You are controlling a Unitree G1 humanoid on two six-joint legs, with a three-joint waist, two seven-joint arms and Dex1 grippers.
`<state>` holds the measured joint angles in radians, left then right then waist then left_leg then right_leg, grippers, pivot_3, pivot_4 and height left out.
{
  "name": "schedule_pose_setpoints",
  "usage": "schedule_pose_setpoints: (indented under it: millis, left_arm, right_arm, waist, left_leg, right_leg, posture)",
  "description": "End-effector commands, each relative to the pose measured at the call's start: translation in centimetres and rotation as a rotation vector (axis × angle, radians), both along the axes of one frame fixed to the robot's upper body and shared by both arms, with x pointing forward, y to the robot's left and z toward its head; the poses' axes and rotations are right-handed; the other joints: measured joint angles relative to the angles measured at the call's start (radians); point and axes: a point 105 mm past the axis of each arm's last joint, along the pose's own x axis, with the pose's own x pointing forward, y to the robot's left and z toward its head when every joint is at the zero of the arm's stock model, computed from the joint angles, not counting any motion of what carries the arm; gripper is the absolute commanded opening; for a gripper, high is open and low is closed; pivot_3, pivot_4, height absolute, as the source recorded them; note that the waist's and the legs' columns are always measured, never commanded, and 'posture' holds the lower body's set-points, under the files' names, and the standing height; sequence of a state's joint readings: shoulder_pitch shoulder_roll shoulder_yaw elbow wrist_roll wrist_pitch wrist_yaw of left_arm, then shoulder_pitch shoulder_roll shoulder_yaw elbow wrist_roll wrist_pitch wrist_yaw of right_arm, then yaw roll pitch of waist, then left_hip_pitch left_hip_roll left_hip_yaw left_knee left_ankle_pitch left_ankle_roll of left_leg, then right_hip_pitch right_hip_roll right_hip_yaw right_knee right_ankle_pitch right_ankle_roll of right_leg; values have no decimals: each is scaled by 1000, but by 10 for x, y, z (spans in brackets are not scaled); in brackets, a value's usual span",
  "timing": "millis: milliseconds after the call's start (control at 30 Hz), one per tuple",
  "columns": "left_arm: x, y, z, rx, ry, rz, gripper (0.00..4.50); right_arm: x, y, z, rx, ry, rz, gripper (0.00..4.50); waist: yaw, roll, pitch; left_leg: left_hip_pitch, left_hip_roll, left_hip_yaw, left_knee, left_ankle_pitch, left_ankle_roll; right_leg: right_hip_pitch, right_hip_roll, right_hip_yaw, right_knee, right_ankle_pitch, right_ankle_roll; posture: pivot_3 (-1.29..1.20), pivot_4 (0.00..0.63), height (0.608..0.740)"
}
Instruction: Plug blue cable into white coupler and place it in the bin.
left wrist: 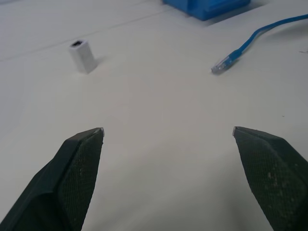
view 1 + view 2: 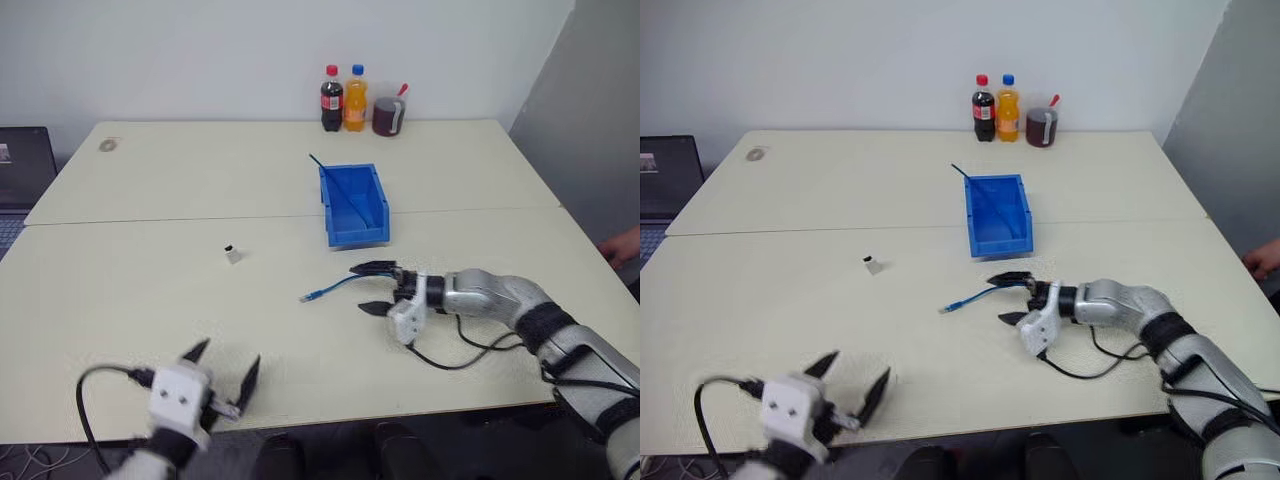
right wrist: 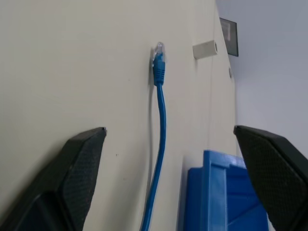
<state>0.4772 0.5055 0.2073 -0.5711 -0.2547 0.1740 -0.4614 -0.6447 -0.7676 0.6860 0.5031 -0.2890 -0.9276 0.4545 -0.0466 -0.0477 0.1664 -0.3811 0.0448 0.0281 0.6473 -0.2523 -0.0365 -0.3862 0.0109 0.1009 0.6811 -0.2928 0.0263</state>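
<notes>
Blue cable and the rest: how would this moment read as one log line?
blue cable: on table, unplugged | white coupler: apart | bin: beyond | left gripper: open | right gripper: open around cable

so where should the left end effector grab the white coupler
Grip the white coupler across its long flat sides, mid-body, coming from the near table edge. It stands apart from the blue cable, dark socket up, so keep that end clear for the plug.

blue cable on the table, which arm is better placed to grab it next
Right. The right gripper is open with the blue cable running between its jaws, beside the bin. The left gripper, also open, sits at the table's near edge, away from both the cable and the white coupler.
</notes>
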Motion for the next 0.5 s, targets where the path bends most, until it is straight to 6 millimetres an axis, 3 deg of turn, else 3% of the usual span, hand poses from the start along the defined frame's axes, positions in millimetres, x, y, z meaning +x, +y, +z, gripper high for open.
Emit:
schedule_pose_setpoints:
  millis: [33,100,200,333,500]
  left_arm:
    - [37,-4,14,-55,52,-218,4500]
    - [59,-15,22,-56,128,-424,4500]
    - [67,-27,24,-45,240,-648,4500]
    - [82,-43,17,0,366,-848,4500]
    - [106,-52,-3,95,431,-940,4500]
  right_arm:
    - [-17,-6,33,138,449,-149,4429]
    - [-30,-5,62,279,786,-225,4429]
    - [-46,2,92,382,1046,-253,4429]
    - [-49,3,113,499,1151,-305,4429]
    - [-47,-5,115,574,1134,-416,4429]
  waist:
    - [-1,2,1]
    - [0,8,6]
    - [-23,9,7]
    - [-26,9,7]
    - [-2,9,6]
  left_leg:
    - [0,2,0,0,0,0]
    - [0,2,-2,1,0,0]
    - [0,5,-4,2,1,1]
    - [-2,3,-5,-1,1,1]
    - [-22,2,-5,1,1,1]
  right_leg:
    - [0,0,0,-1,2,2]
    - [1,0,-2,1,3,3]
    - [0,2,-3,1,6,1]
    - [-2,4,-5,0,5,1]
    - [-18,6,-9,1,5,1]
  posture:
    - [0,150,740]
    - [0,150,740]
    - [0,150,740]
    - [0,150,740]
    - [0,150,740]
